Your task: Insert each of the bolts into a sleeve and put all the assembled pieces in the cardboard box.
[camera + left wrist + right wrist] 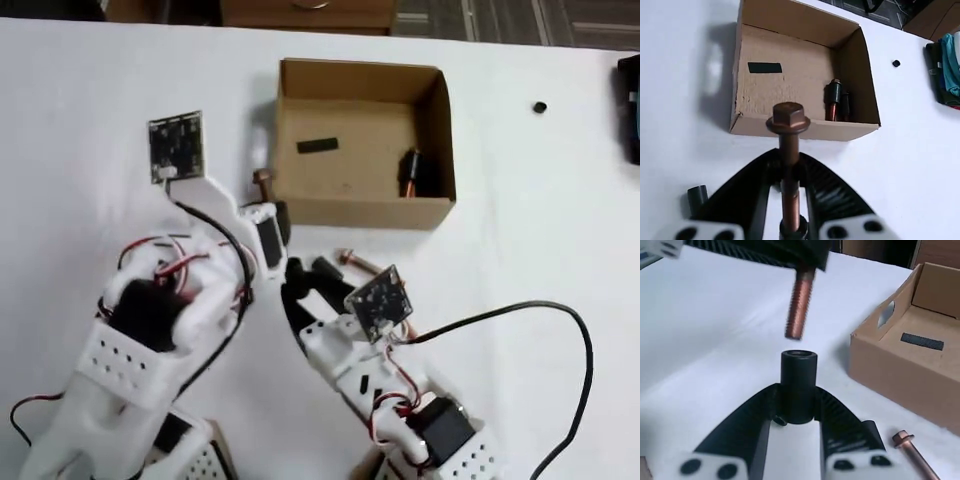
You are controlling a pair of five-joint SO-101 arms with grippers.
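Right hand: the right hand [798, 400] is nearest, pinching a black sleeve [799, 375] by its lower half. The sleeve stands upright with its open mouth free.
Left hand: the left hand [789, 167] is pressed onto the shank of a copper-coloured bolt [788, 120]. The hex head points toward the box at 12 o'clock, and the threaded tip hangs just above the sleeve's mouth, apart from it.
Step in hand: probably lining the tip up with the bore before sliding it in.
Handling, bolt: it looks like solid metal, so likely stiff and heavy for its size. The threads give some bite, and the shank under the flange seems the best place to grip.
Handling, sleeve: it appears rigid and light. Being round and smooth, it could twist or roll, so a low hold that leaves the opening clear suits it.
Spare bolt: a second bolt [360, 262] lies flat on the desk just beside the right hand, at its 3 o'clock.
Cardboard box: the cardboard box [360, 212] sits open-topped at 12 o'clock from both hands. Two assembled pieces lie side by side near its 3 o'clock wall, and a black strip [317, 145] marks the floor.
Surface: the desk [540, 250] is white and smooth. A small black item [540, 106] rests well apart, toward 3 o'clock of the box.
Room: wooden furniture [310, 10] and dark flooring [500, 20] lie beyond the far edge.
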